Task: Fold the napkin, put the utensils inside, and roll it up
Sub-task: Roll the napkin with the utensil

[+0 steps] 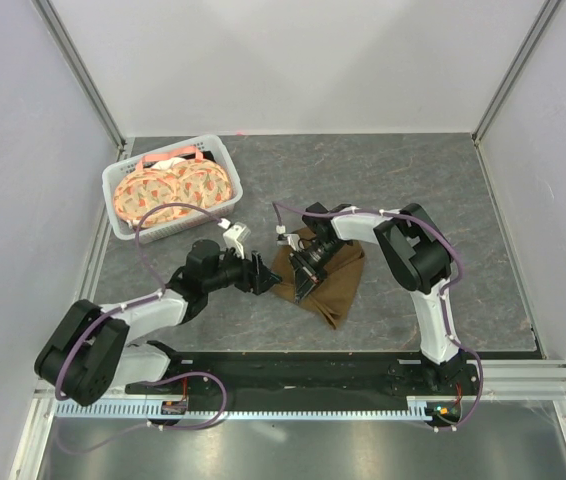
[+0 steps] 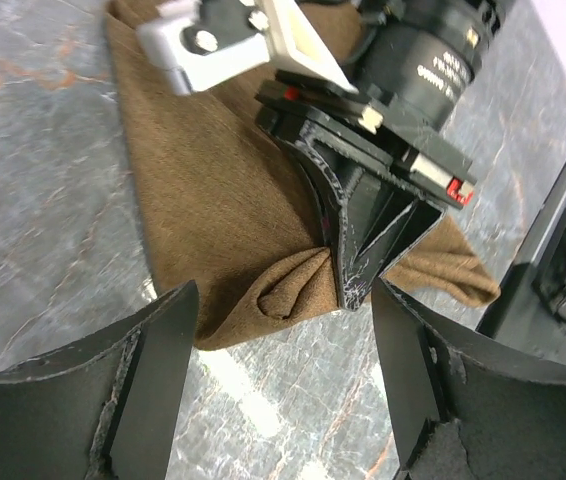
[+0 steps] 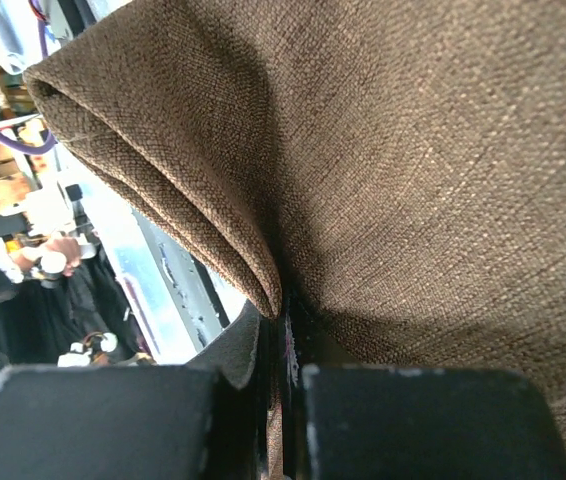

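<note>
Here, grey table (image 1: 443, 190); right end effector (image 1: 300, 288) tight on napkin (image 1: 338, 285), left end effector (image 1: 266, 274) wide.

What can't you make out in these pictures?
- Utensil: in no view; whether the napkin hides it is unclear.
- Overhead view: the right fingers cover the napkin's left part.
- Right wrist view: cloth fills most of the frame, hiding the table.
- Basket: overlapping pouches hide whatever lies beneath.
</note>
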